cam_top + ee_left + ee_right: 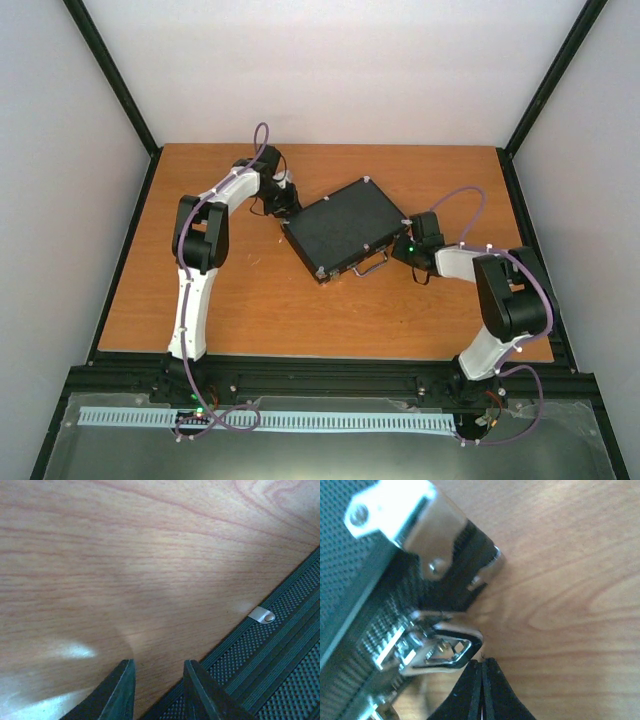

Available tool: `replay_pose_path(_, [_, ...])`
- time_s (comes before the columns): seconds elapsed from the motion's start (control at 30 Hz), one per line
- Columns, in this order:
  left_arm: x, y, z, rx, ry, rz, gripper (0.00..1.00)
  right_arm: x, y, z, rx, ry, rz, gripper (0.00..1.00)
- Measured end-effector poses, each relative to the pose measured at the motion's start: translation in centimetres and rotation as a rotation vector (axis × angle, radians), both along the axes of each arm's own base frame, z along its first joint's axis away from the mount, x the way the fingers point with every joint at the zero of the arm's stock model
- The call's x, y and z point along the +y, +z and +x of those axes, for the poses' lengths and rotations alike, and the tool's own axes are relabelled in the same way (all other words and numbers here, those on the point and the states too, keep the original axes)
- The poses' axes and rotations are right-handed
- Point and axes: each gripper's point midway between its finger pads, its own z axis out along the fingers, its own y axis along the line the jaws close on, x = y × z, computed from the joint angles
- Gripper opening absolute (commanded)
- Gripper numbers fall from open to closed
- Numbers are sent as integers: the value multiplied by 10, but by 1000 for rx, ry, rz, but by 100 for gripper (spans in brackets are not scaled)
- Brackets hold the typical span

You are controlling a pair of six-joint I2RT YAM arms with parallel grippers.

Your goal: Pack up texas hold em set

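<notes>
At the left, beside the back-left corner of the briefcase [345, 228]: left gripper [283, 203], jaws parted a little, nothing between them, only bare table [250, 300] and the case's ribbed edge beyond. Briefcase shut and lying skewed mid-table, handle [372, 264] toward the near edge. At the right, against the front side: right gripper [482, 680], fingers pressed tight together, tip just at the wire loop of a latch [440, 650], below a silver corner [405, 515].

Likely step: pressing or flipping that latch home. Risk of skating off the slick chrome, given a narrow closed tip on a rounded loop. Risk of shoving the whole case across the wood instead of working the latch, with no grip on it anywhere and no sure brace from the left. Risk of turning it on the table, with the push landing near one end. Possible snag of the tip inside the loop on drawing back.

Hidden under the lid: cards, chips, dice, discs, so no telling whether all packed. Latch caught or loose: impossible to say, close view blurred. Other latch not made out. Left fingers [125, 690] touching the case or just beside it: cannot tell. Small silver tab [262, 615] on the edge, purpose unclear.
</notes>
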Motion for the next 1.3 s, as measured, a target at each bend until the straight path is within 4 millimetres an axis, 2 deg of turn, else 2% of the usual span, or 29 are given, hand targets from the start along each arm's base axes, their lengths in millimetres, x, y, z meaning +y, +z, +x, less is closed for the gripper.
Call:
replay_pose_path(0.13, [3, 1, -2, 10, 4, 13, 30, 6, 1, 12, -11, 10, 18, 3])
replay_pose_path(0.27, [8, 8, -3, 30, 16, 53, 30, 5, 3, 6, 6, 13, 15, 3])
replay_pose_path(0.37, [8, 35, 17, -26, 41, 59, 33, -3, 9, -14, 24, 13, 19, 3])
replay_pose_path(0.5, [4, 87, 52, -163, 98, 29, 34, -14, 22, -32, 11, 20, 47, 3])
replay_pose_path(0.6, [5, 100, 63, -196, 139, 3, 32, -16, 28, -34, 0, 44, 60, 3])
replay_pose_path(0.73, [6, 87, 75, -178, 187, -39, 20, -23, 22, -29, 23, 52, 105, 3])
replay_pose_path(0.83, [-4, 63, 85, -146, 206, -101, 11, -24, 15, -18, 52, 57, 149, 3])
replay_pose_path(1.03, [-21, 3, 95, -42, 237, -210, 10, -6, 18, 15, 37, 122, 259, 3])
replay_pose_path(1.1, [-29, 3, 99, -37, 233, -264, 10, 0, 17, 23, 33, 143, 291, 3])
replay_pose_path(1.3, [-38, 4, 102, -30, 222, -329, 10, 7, 2, 23, 71, 142, 358, 3])
